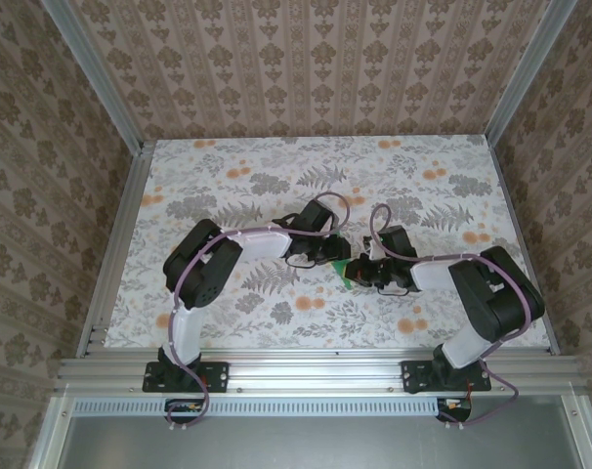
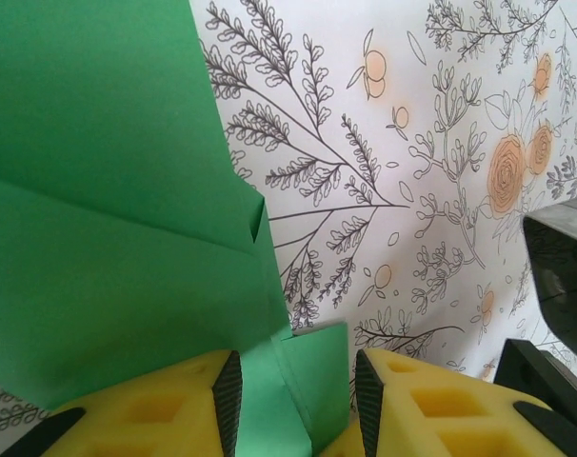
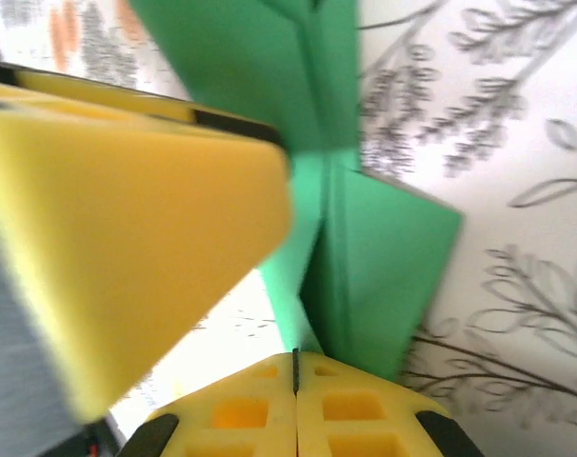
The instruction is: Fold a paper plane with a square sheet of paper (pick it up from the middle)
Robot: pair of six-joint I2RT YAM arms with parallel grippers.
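Right jaws pinch folded green paper [image 3: 384,257]; parted left jaws straddle it.

paper plane [image 1: 345,278] mid-table [image 1: 228,166], between left gripper [image 1: 332,262] and right gripper [image 1: 362,275]

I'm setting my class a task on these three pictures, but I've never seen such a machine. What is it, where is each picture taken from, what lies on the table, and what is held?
These are two robot arms bolted to the near edge of a flower-patterned table. The overhead picture looks down from above and behind them; they meet mid-table over the green paper. The other two pictures come from a camera on each wrist, so the yellow blocks at the bottom are that arm's own fingers. The right gripper is shut, pinching the folded paper, which rises from between its fingers. The left gripper has its jaws apart with a fold of the paper in the gap; whether it grips it is unclear.
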